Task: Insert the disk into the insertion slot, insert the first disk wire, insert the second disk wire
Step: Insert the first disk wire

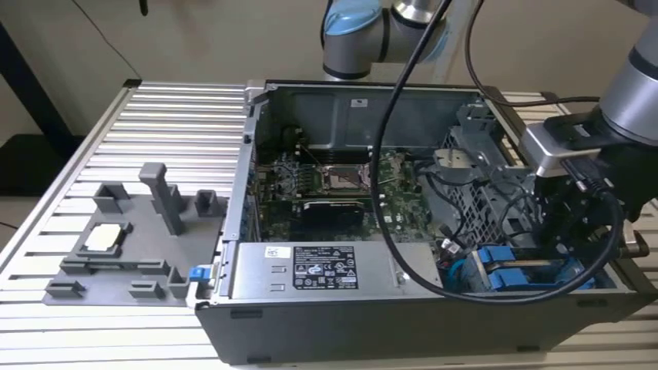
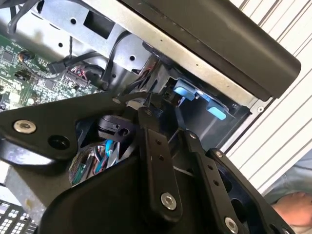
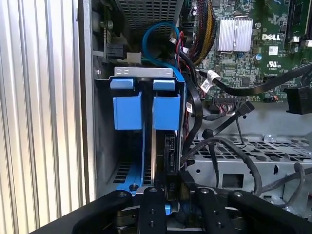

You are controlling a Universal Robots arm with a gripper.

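Since the disk already sits in the insertion slot, side by side with the other blue-fronted unit, you are on a wire step, not on the disk itself. I take the disk to be the carrier that the gripper is lined up with. That is a judgement, as the two blue fronts look alike.

In the first wrist view the gripper hangs low over the edge of that carrier. A black connector stands just ahead of it against the disk's edge. You cannot tell from these views whether the gripper is clamped on that connector or only close behind it, so do not trust a grip you have not confirmed.

To do this well, hold the connector square to the disk's edge and push straight along the carrier's length, because a tilted plug will likely jam. Mind the black cables and the blue cable crowding beside the carrier, as they could snag the gripper or get pinched. Go gently, since a hard push could shift the disk in its bay.

In the exterior view the arm reaches into the case at that view's right. A person's hand shows near the case in the second wrist view, so stay clear of it.
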